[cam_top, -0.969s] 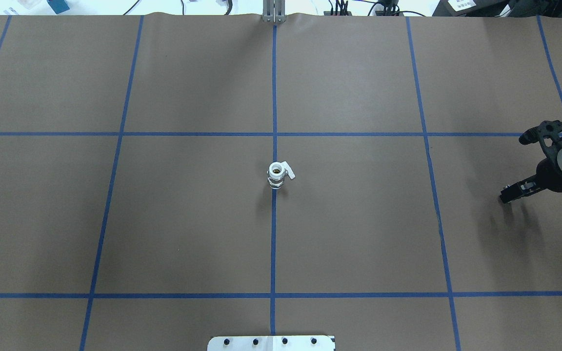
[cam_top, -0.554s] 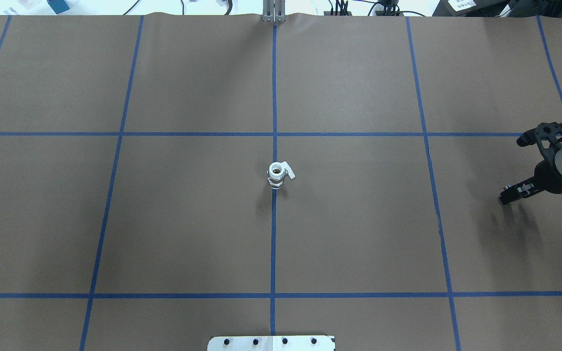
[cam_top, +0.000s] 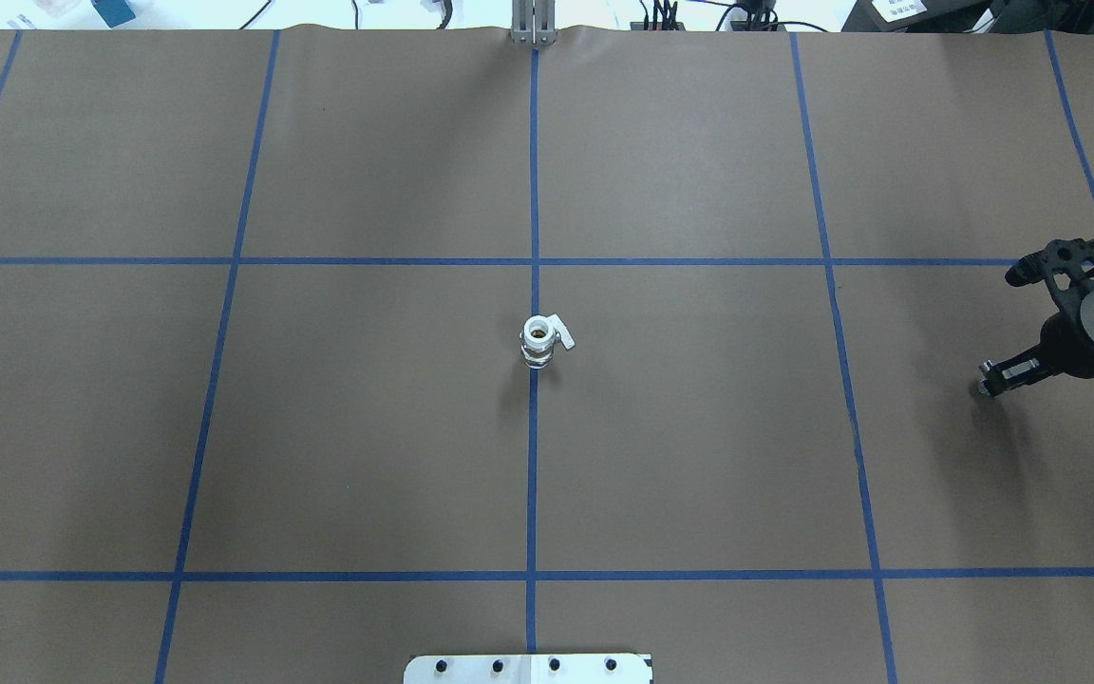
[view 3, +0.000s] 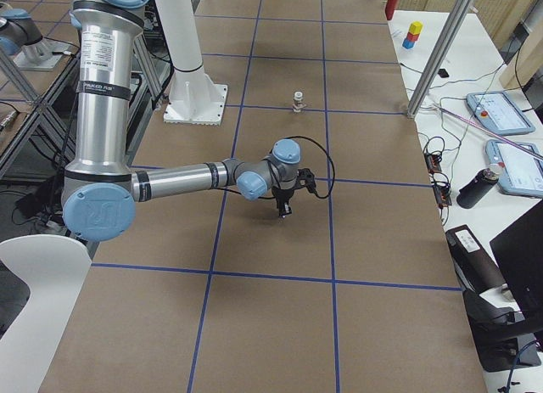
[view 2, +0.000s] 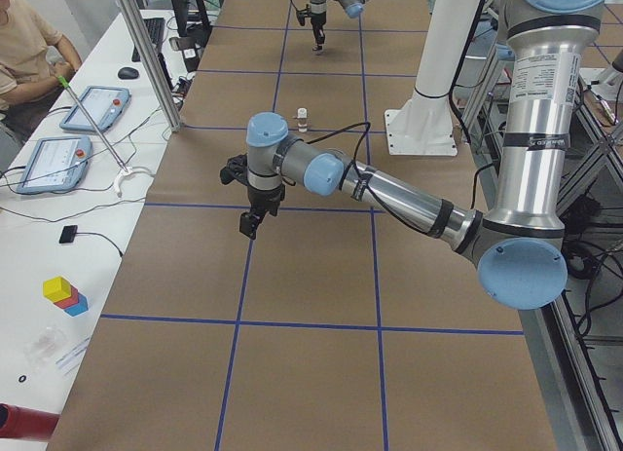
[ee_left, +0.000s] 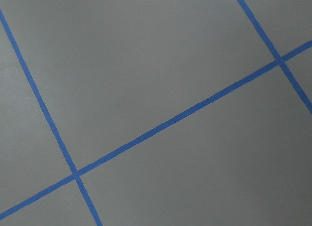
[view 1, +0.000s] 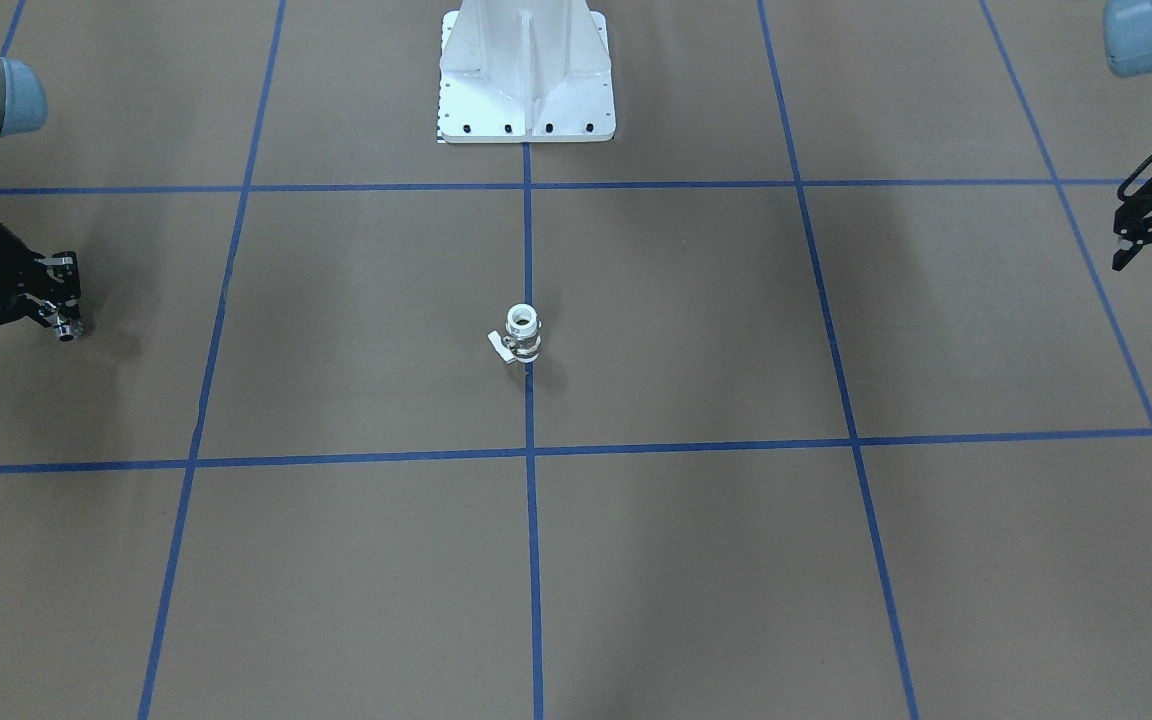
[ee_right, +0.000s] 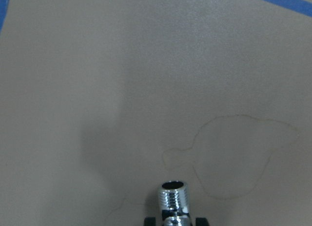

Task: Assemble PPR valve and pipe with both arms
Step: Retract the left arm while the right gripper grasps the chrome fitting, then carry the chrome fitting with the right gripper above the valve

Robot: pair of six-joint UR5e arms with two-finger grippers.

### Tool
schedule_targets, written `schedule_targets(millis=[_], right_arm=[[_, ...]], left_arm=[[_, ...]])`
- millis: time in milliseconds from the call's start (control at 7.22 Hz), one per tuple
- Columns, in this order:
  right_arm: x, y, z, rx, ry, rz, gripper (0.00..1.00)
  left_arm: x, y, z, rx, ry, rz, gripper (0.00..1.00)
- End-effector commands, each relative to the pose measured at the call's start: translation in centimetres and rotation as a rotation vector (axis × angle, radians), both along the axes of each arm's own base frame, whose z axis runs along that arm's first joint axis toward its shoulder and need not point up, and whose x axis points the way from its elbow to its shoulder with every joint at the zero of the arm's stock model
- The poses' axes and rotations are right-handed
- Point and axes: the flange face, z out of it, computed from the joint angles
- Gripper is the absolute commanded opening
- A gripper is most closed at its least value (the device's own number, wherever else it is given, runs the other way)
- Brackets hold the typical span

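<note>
The small white plastic PPR valve (cam_top: 539, 342) stands upright at mid-frame on the brown desk (cam_top: 699, 456), open end up for mating. At the overhead view's right edge, the right gripper (cam_top: 990, 383) is closing around the shiny chrome pipe fitting (ee_right: 173, 197), threads outward. The left gripper (view 1: 1128, 245) hangs aside; it is wide open.

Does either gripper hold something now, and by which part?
The right gripper does not hold the pipe yet; it is closing around its back part, and the threaded open end sticks out free. The left gripper appears to hold nothing. The PPR valve stands alone.
</note>
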Motion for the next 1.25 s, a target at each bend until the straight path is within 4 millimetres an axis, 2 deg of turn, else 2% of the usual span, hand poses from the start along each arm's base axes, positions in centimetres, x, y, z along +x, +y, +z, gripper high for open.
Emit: schedule_targets(millis=[0,277,415,554,692,969,1108], right_arm=[[0.2,-0.2,-0.9,0.011,-0.017,0.000,0.00],[0.8,-0.4,-3.9,0.038,-0.049,0.020,0.00],[0.9,-1.4,-5.4,0.030,-0.073,0.055,0.00],[0.3,-2.8,-8.7,-0.012,-0.103,0.097,0.00],[-0.9,-4.7,-13.6,-0.041,-0.104,0.124,0.00],[-3.8,-8.1,-24.4,-0.112,-0.112,0.192,0.00],[-6.9,-8.2,-29.4,-0.170,-0.126,0.220,0.00]], left_arm=[[0.0,0.1,0.2,-0.003,-0.001,0.000,1.00],[-0.2,0.5,0.9,-0.031,-0.003,-0.002,1.00],[-0.6,1.0,2.1,-0.058,-0.011,-0.008,1.00],[-2.6,1.1,2.9,-0.101,-0.023,-0.037,1.00],[-5.4,1.3,3.6,-0.130,-0.030,-0.044,1.00],[-10.3,3.0,5.8,-0.112,-0.054,-0.005,1.00],[-10.8,4.2,7.0,-0.133,-0.054,-0.011,1.00]])
